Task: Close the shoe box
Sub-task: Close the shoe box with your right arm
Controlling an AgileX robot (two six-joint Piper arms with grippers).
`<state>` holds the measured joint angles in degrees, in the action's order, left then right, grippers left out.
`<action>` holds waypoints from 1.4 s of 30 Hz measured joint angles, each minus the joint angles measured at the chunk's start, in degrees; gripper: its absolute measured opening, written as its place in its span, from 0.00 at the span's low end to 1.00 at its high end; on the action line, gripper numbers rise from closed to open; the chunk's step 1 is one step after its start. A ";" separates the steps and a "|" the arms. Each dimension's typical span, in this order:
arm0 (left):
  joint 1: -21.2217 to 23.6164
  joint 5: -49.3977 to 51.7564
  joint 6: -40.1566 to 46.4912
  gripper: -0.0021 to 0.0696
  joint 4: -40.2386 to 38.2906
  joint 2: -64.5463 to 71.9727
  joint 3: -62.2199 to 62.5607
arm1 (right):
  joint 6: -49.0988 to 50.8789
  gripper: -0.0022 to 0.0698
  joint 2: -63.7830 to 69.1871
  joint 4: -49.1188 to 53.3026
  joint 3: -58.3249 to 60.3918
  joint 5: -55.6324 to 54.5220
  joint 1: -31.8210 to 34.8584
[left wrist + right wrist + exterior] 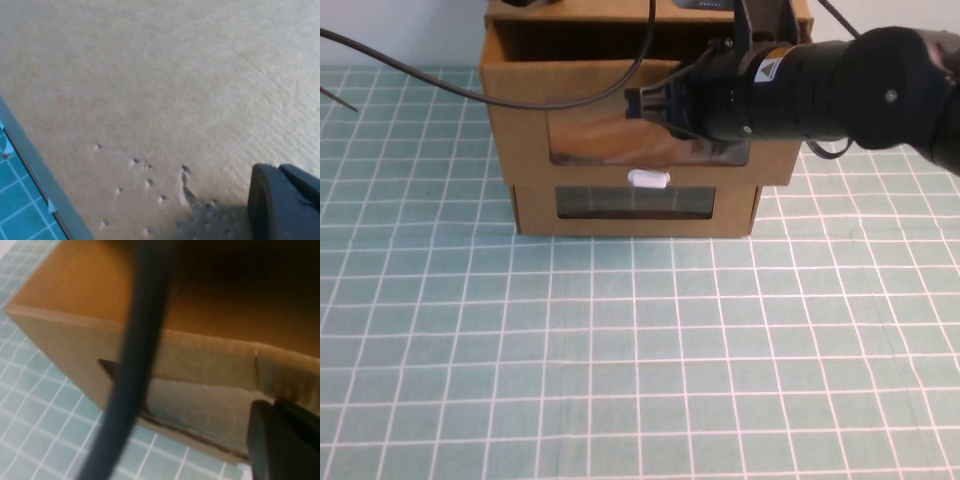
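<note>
The shoe box (620, 110) is the upper brown cardboard drawer, with a wide clear window (620, 145) and a small white handle (648, 179) below it. Its front stands out toward me beyond the box under it, and its top is open. My right gripper (638, 104) reaches in from the right and sits at the upper part of the drawer front. The right wrist view shows the drawer's front rim (200, 352) close to the gripper (282, 440). My left gripper (287, 205) is close against plain cardboard (165, 85); only its dark tip shows at the top edge of the high view.
The twin cardboard box (635, 212), with its own window, sits beneath the shoe box on the green gridded mat (620, 350). A black cable (470, 95) runs from the left across the open drawer and crosses the right wrist view (135, 365).
</note>
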<state>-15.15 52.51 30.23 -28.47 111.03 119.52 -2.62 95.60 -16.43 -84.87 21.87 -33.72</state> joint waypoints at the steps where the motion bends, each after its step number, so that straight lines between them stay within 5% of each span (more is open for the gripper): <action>1: 0.00 0.00 0.00 0.02 0.00 0.00 0.00 | 0.00 0.01 0.28 0.00 -0.09 -0.76 0.24; 29: 0.00 0.12 -0.11 0.02 0.00 0.00 0.00 | -0.11 0.01 12.79 -1.06 -14.07 -6.14 2.71; 42: 0.00 3.91 0.12 0.02 3.35 -3.29 1.82 | -1.26 0.01 0.67 1.80 -14.07 14.16 3.30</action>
<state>-15.15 56.42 30.35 -25.13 107.74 121.34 -3.87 96.27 -14.63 -98.94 36.03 -30.42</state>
